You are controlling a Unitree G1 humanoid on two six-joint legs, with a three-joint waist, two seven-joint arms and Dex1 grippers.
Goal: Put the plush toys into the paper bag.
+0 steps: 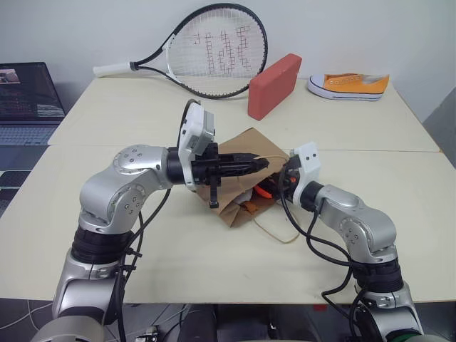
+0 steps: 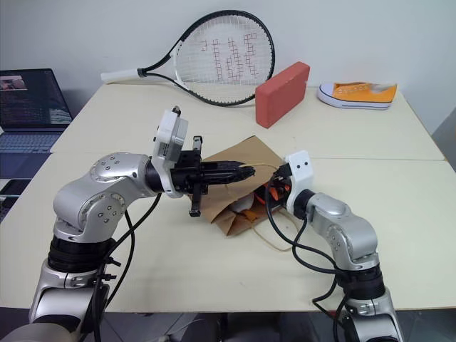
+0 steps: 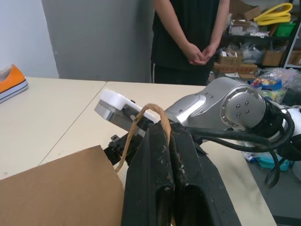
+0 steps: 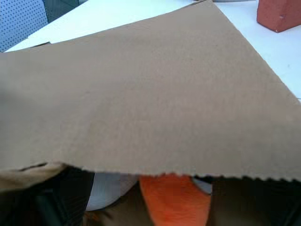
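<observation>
Person's clasped hands [image 3: 200, 51] behind table [image 3: 47, 122]

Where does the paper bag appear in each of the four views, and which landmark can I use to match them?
Left eye view: the paper bag lies at table centre, between both arms.
Right eye view: centre again.
Left wrist view: a brown panel at the lower left, its cord handle clamped by the black fingers.
Right wrist view: its brown side spans the picture.
Shared landmark: the red block, in all but the left wrist view.
</observation>
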